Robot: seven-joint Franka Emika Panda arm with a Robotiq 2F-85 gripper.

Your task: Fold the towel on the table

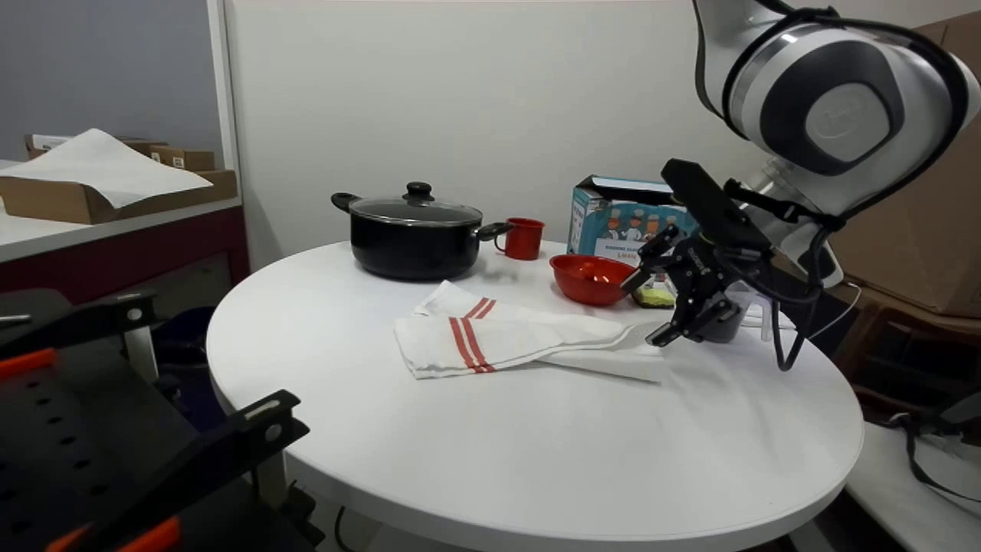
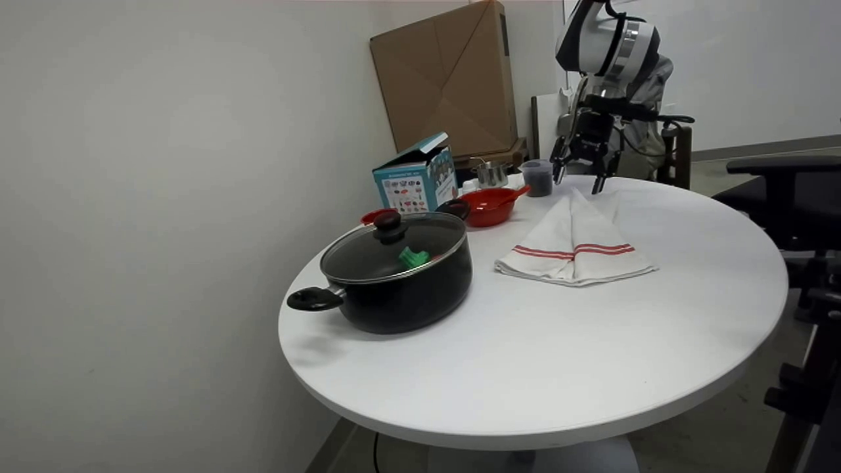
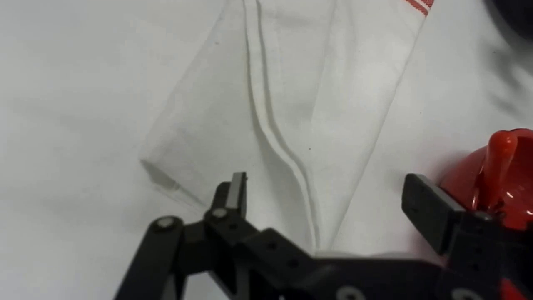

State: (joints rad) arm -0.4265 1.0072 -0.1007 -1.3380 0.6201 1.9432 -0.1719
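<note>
The towel (image 1: 529, 337) is a white cloth with red stripes at one end, lying partly folded on the round white table (image 1: 490, 452). It also shows in an exterior view (image 2: 575, 226) as a fan, wide at the striped end and narrow toward the gripper. In the wrist view the towel (image 3: 291, 91) has a long raised double edge along its middle and a loose corner at left. My gripper (image 1: 642, 313) is open and empty above the towel's narrow end. In the wrist view the gripper (image 3: 325, 183) has its fingers wide apart, with towel visible between them.
A red bowl (image 1: 590, 280) stands close beside one finger; a red handle or utensil lies in it. A lidded black pot (image 1: 414, 234), a red mug (image 1: 524, 238), a blue box (image 1: 621, 218), a yellow-green sponge (image 1: 654, 297) and a plastic tub (image 2: 539, 177) stand around the towel.
</note>
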